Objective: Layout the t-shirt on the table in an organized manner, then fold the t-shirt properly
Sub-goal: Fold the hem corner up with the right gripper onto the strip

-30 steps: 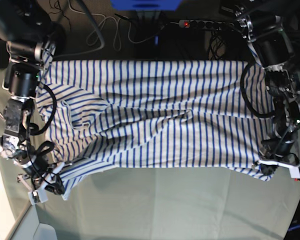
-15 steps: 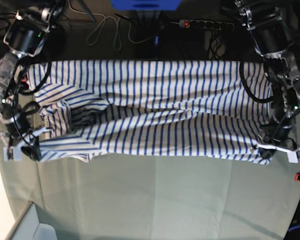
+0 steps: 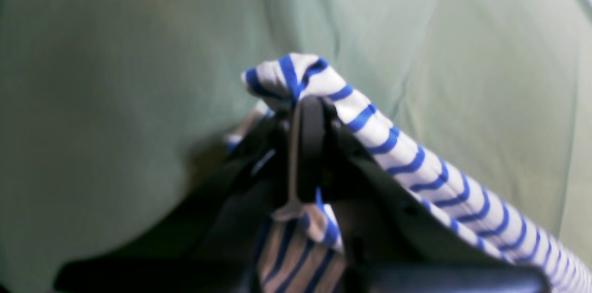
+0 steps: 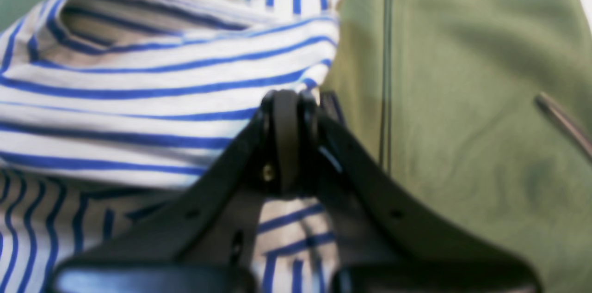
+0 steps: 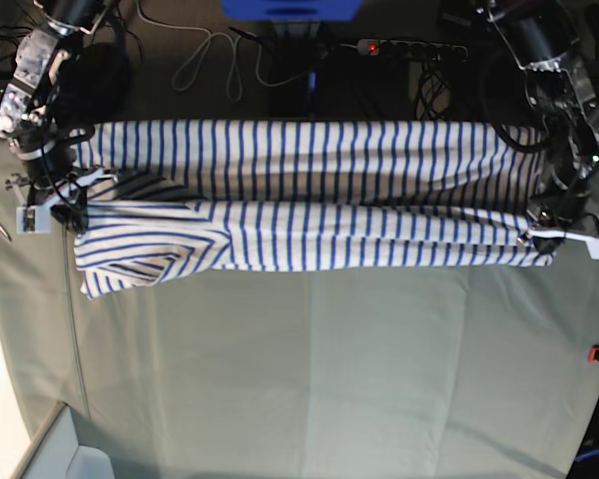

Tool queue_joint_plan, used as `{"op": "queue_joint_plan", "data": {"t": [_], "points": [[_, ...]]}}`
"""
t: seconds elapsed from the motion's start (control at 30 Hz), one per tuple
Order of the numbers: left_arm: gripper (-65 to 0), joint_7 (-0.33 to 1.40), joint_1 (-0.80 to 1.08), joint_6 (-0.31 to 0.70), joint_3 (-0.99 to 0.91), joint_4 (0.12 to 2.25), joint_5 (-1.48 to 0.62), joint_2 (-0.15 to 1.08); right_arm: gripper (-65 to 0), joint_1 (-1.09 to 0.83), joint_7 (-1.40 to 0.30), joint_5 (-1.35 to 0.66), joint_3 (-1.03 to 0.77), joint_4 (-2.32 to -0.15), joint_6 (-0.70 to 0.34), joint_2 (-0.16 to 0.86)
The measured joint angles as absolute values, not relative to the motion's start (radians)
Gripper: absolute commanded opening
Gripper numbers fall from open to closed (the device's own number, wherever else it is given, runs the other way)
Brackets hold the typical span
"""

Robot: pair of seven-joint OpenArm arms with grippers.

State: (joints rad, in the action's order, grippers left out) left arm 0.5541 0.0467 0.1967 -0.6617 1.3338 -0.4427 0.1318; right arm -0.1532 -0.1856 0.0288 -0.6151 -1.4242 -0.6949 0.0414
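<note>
Striped white-and-blue cloth, the shirt, lies stretched in a long band between the two grippers, its long axis running straight from one to the other. It sits on the table toward the robot's side, along the table's far edge as the base view shows it. Its stripes run across the band. A lengthwise fold line divides it into an upper and a lower strip. Near the right gripper the cloth bunches, and a sleeve slants out below that gripper onto the pale green cover.

The left gripper holds the other end of the band at its lower corner. In the left wrist view its jaws are closed together with a rolled edge of shirt pinched between them and bulging just past the tips; more striped cloth hangs beneath the fingers. In the right wrist view the jaws are likewise pressed together on a fold of shirt, with loose layers heaped to one side and the table cover open on the other. The views are blurred, so how much cloth sits inside either grip cannot be told.
</note>
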Motion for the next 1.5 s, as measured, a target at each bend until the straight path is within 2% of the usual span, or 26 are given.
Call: {"op": "queue_joint_plan", "data": {"t": [0.17,0.37,0.67,0.9,1.2,1.3,1.5], "points": [[-65.0,0.555,0.095,0.198,-0.663,1.335,-0.444,0.130,-65.0,-0.207,-0.091,0.025,-0.614,-1.425,-0.694,0.036],[-65.0,0.558,0.162,0.198,-0.667,1.336,-0.445,0.130,-65.0,-0.243,-0.077,0.029,-0.616,-1.425,-0.694,0.037],[-65.0,0.558,0.155,0.198,-0.665,1.333,-0.446,0.129,-65.0,-0.242,-0.069,0.029,-0.615,-1.355,-0.694,0.039],[-65.0,0.559,0.150,0.194,-0.663,1.333,-0.446,0.096,-65.0,-0.240,-0.069,0.029,-0.694,-1.354,-0.695,0.051],[-65.0,0.558,0.149,0.194,-0.663,1.333,-0.446,0.097,-65.0,-0.255,-0.066,0.020,-0.696,-1.365,-0.695,0.053],[-65.0,0.558,0.150,0.194,-0.664,1.333,-0.447,0.096,-65.0,-0.288,0.003,-0.054,-0.720,-1.386,-0.695,0.036],[-65.0,0.557,0.149,0.194,-0.663,1.332,-0.446,0.096,-65.0,-0.333,0.053,-0.053,-0.719,-1.360,-0.694,0.005]]}}
